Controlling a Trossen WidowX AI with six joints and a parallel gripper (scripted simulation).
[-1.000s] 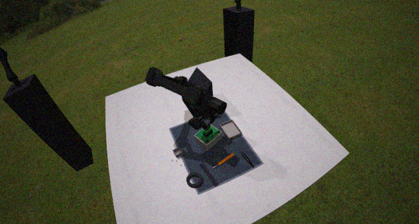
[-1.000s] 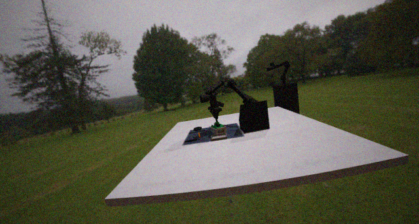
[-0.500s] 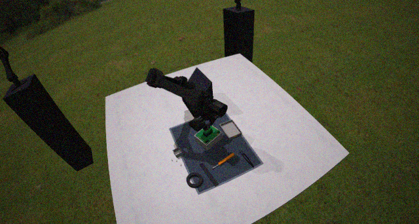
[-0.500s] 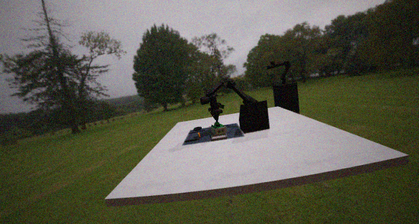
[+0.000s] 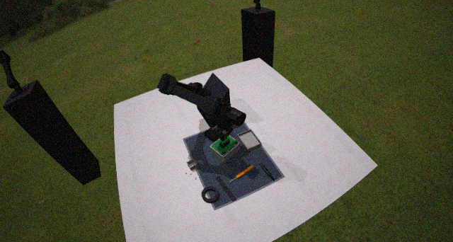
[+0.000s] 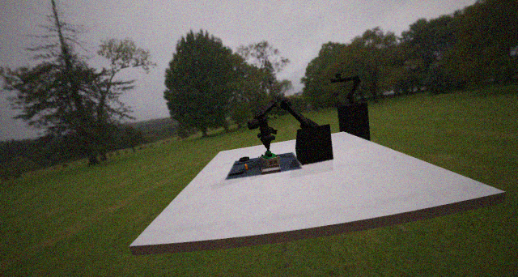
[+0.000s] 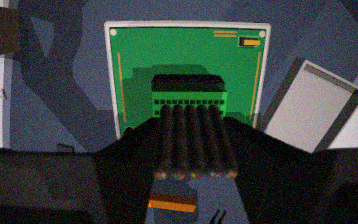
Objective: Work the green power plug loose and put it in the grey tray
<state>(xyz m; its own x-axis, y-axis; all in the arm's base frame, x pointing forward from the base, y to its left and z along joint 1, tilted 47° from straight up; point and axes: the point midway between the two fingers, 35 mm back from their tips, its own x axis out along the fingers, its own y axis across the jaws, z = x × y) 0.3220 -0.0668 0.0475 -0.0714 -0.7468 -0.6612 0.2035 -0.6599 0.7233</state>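
Note:
The green power plug [image 7: 189, 97] with its row of dark wires stands on the green circuit board [image 5: 218, 151] [image 7: 140, 45], against the dark socket [image 7: 189, 82]. My gripper [image 7: 190, 125] is shut on the plug, one finger at each side of it, in the wrist view. In the top and exterior views the hand comes down over the board from above. The finger contact is partly hidden by the wires, and how deep the plug sits in the socket cannot be told. The grey tray [image 5: 250, 139] [image 7: 305, 107] is beside the board and empty.
On the blue mat [image 5: 248, 185] lie an orange-handled screwdriver [image 5: 245, 172] [image 7: 172, 203], black tweezers [image 5: 267, 172] and a dark strip [image 5: 226, 188]. A black ring [image 5: 210, 194] lies at the mat's corner. A small metal-like block [image 5: 192, 165] is at the mat's side edge, with tiny bits near it.

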